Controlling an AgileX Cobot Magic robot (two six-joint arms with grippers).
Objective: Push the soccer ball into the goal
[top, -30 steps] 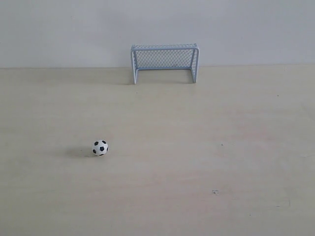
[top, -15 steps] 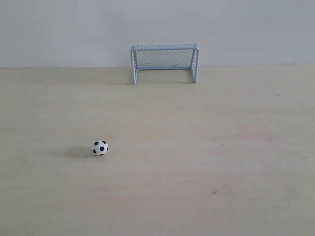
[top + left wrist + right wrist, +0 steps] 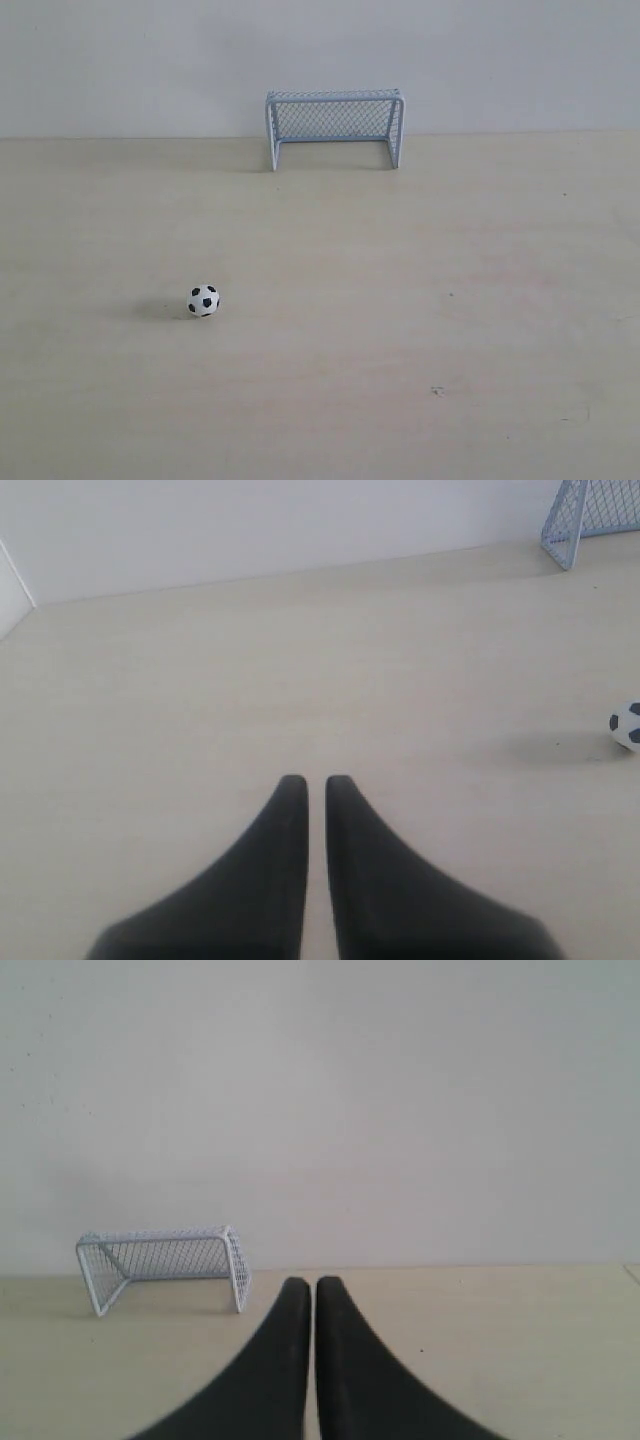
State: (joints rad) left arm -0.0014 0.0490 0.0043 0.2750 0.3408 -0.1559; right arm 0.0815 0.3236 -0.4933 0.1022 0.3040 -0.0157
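Note:
The soccer ball [image 3: 203, 300], white with black patches, rests on the pale table left of centre in the exterior view, well in front of the light blue-grey goal [image 3: 334, 127] that stands against the back wall. Neither arm shows in the exterior view. In the left wrist view the ball [image 3: 627, 725] sits at the frame's edge, far from my left gripper [image 3: 316, 782], and a corner of the goal [image 3: 590, 515] peeks in. The left gripper is shut, holding nothing. My right gripper [image 3: 314, 1285] is shut and empty too, with the goal [image 3: 165, 1264] beyond it.
The pale wooden table [image 3: 400, 300] runs back to a plain white wall [image 3: 500, 60]. A few small dark specks [image 3: 437, 391] mark the tabletop. A wall corner [image 3: 15, 580] shows in the left wrist view.

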